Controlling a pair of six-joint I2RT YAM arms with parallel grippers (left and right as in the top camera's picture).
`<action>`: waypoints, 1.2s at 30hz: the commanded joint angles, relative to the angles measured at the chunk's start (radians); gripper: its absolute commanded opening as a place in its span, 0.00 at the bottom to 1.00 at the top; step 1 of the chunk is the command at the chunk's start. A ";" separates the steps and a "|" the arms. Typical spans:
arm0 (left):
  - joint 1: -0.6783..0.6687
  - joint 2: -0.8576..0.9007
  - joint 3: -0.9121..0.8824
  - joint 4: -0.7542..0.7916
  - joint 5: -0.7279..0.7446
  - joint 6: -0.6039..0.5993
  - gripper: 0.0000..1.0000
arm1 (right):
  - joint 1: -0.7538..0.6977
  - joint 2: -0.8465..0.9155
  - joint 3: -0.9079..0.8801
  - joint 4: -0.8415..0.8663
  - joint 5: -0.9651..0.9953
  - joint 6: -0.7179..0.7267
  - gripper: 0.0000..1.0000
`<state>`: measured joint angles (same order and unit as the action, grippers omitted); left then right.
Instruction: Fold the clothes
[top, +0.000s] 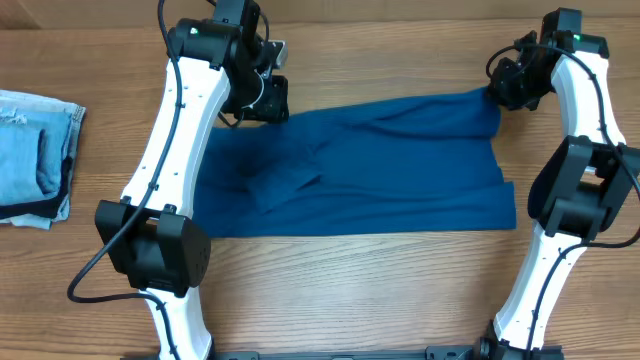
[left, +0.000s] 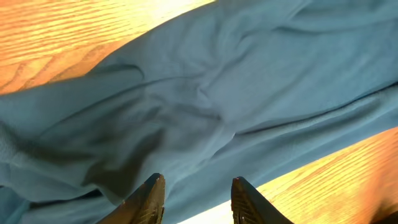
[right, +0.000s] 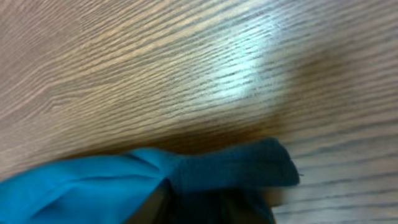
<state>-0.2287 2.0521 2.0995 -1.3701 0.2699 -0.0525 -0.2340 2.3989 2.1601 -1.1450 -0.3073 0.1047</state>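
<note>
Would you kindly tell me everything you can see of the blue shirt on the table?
The shirt is deep teal-blue, of soft-looking fabric, lying spread but wrinkled across the wooden table, long side running left to right. A sleeve-like flap lies folded over its left half. Its far right corner is bunched at the right tool; the left tool sits at its far left corner, grip unclear.

Wooden table (top: 400, 290), teal-blue shirt (top: 400, 170) spread across its middle, pale denim stack (top: 35, 155) at its left edge
</note>
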 joint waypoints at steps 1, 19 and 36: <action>-0.001 0.003 0.009 0.006 0.012 0.005 0.39 | -0.001 -0.007 0.031 0.000 -0.002 0.000 0.20; -0.001 0.003 0.009 0.014 0.012 0.005 0.38 | -0.001 -0.007 0.031 0.163 -0.036 0.000 0.08; -0.001 0.003 0.009 0.013 0.012 0.005 0.37 | -0.001 -0.006 0.032 0.241 -0.075 0.001 0.35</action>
<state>-0.2287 2.0521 2.0995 -1.3605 0.2699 -0.0528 -0.2340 2.3989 2.1620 -0.8875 -0.4290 0.1081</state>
